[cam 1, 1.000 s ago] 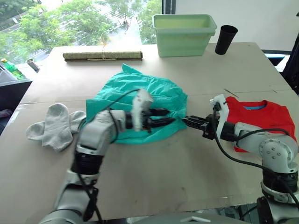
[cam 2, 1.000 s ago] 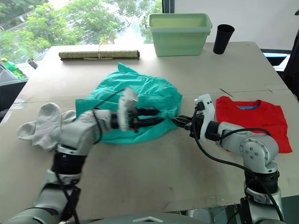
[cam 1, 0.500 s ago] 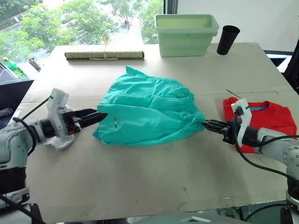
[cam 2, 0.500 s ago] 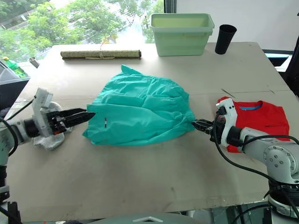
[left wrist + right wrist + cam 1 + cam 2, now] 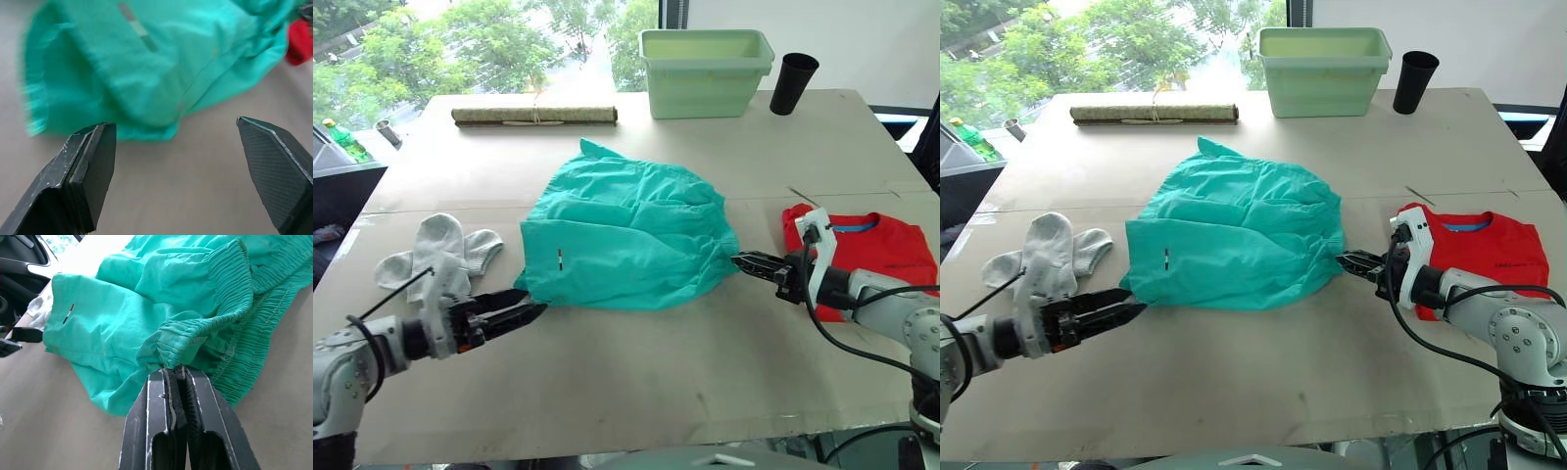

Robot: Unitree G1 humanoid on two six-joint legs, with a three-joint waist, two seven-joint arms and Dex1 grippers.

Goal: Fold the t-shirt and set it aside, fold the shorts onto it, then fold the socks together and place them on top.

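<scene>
Fingers of the right gripper [image 5: 177, 374] are pressed together on a fold of the gathered waistband of the shorts [image 5: 626, 235], at the right edge of this teal cloth. Fingers of the left gripper [image 5: 533, 310] are spread wide with nothing between them, just beside the lower left corner of the shorts, in the lower left of the head view. The shorts lie crumpled in the middle of the table [image 5: 636, 382]. The socks [image 5: 435, 252] lie at the left, near the left gripper. The t-shirt [image 5: 876, 250] lies flat at the right edge, behind the right arm.
</scene>
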